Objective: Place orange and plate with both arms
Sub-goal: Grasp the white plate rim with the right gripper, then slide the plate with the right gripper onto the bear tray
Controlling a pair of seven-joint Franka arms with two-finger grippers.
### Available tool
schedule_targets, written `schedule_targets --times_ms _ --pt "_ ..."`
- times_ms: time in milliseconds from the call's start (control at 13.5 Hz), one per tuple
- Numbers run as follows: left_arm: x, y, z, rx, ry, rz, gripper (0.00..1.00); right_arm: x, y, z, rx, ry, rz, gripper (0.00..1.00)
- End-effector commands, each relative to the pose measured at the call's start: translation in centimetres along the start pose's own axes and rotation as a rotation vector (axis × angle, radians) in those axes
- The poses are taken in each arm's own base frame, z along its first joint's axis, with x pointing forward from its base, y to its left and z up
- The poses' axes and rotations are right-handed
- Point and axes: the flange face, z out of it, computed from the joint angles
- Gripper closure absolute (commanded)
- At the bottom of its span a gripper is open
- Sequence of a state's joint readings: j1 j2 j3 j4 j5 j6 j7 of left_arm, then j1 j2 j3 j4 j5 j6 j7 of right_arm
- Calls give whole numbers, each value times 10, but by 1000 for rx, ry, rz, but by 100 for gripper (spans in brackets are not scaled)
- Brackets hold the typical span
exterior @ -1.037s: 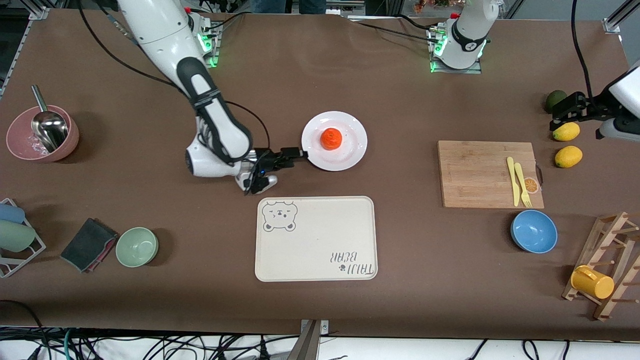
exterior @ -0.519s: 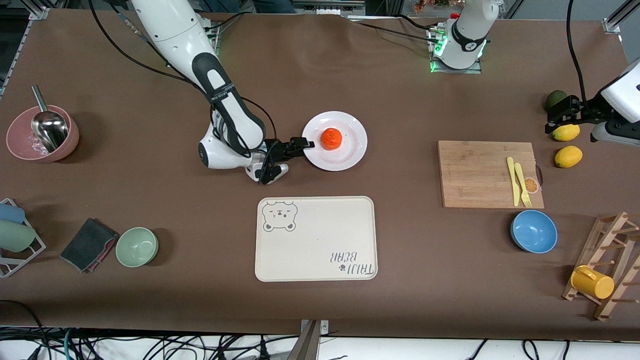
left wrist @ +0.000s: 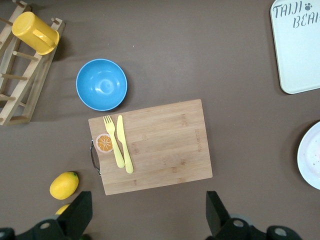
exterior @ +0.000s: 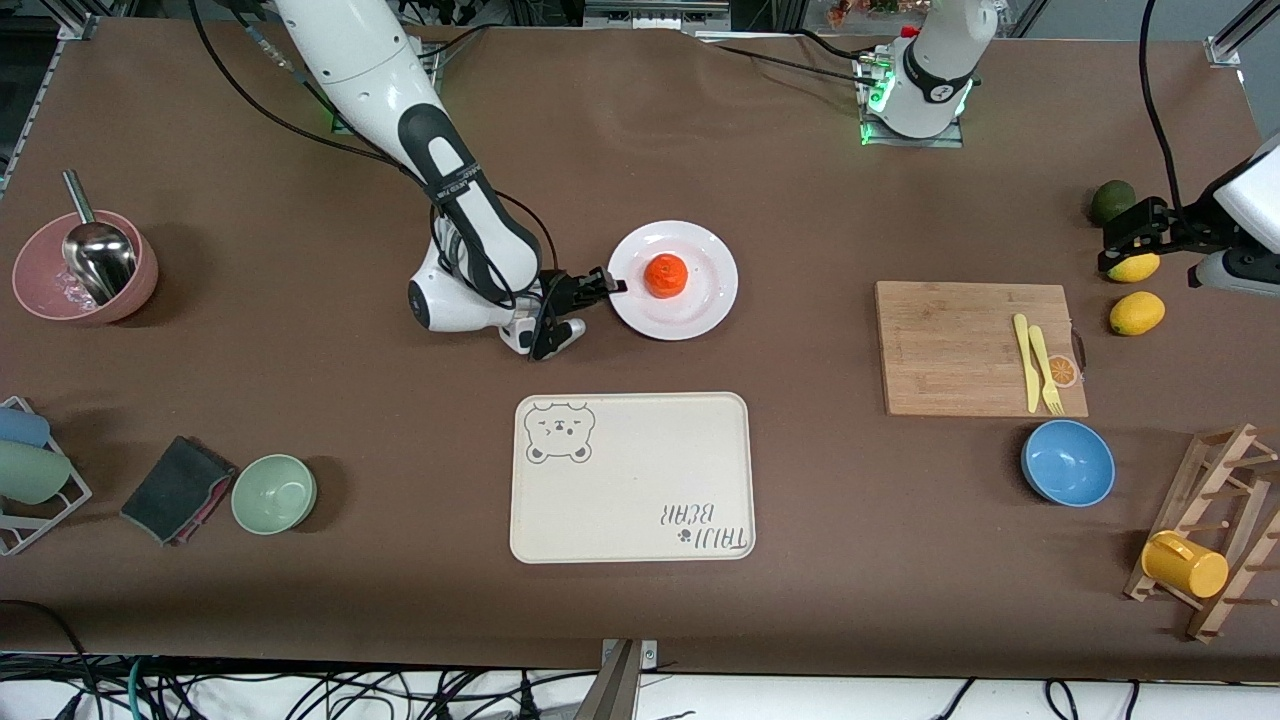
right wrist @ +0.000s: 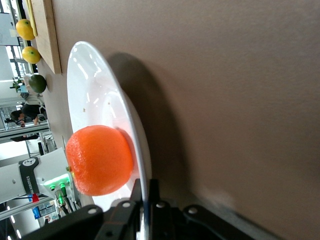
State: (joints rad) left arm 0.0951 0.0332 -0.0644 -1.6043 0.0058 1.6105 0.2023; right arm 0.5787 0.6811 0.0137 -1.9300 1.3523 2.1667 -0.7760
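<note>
1. At the right arm's end of the table, a pink bowl (exterior: 85, 268) is holding a metal scoop (exterior: 95, 245), and nearer the camera a green bowl (exterior: 274, 493) is sitting beside a folded dark cloth (exterior: 178, 488).

2. The right gripper (exterior: 612, 285) is reaching in low and sideways, and its fingers are pinching the rim of the plate (exterior: 705, 303); the right wrist view is showing the white rim (right wrist: 107, 100) running straight in between them.

3. The orange (exterior: 665, 275) is sitting on the plate, near the middle. So the fruit part is looking done to me.

4. The bear tray (exterior: 632, 477) is lying nearer the camera than the plate, with nothing on it. If the plate is meant to go there, that carry is what is left, and I'd be watching the orange for rolling.

5. Toward the left arm's end, a cutting board (exterior: 980, 347) is carrying a yellow knife and fork (exterior: 1038, 362), with a blue bowl (exterior: 1067, 462) nearer the camera.

6. The left gripper (exterior: 1128, 232) is waiting up over the lemons (exterior: 1136, 313), well apart from the plate; its fingers (left wrist: 75, 216) are spread wide and gripping nothing.
</note>
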Motion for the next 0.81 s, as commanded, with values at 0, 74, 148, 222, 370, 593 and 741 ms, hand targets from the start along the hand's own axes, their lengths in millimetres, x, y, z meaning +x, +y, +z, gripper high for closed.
schedule_targets --times_ms 0,74,148,222,370,593,741 --pt "2 -1 -2 -21 13 5 0 -1 1 2 -6 9 -13 100" --pt "2 0 -1 -21 13 5 0 1 -2 -1 -4 16 -13 100" --pt "3 2 -1 -21 13 5 0 4 -5 -7 -3 25 -14 100" --pt "3 2 -1 -21 12 7 0 8 -8 -17 0 42 -17 100" --pt "3 3 -1 -21 13 8 0 22 -12 -39 36 64 -15 100" --pt "3 0 -1 -20 15 4 0 49 -6 -92 95 112 17 100" --pt "3 0 -1 -21 13 4 0 71 -3 -123 95 150 -10 100"
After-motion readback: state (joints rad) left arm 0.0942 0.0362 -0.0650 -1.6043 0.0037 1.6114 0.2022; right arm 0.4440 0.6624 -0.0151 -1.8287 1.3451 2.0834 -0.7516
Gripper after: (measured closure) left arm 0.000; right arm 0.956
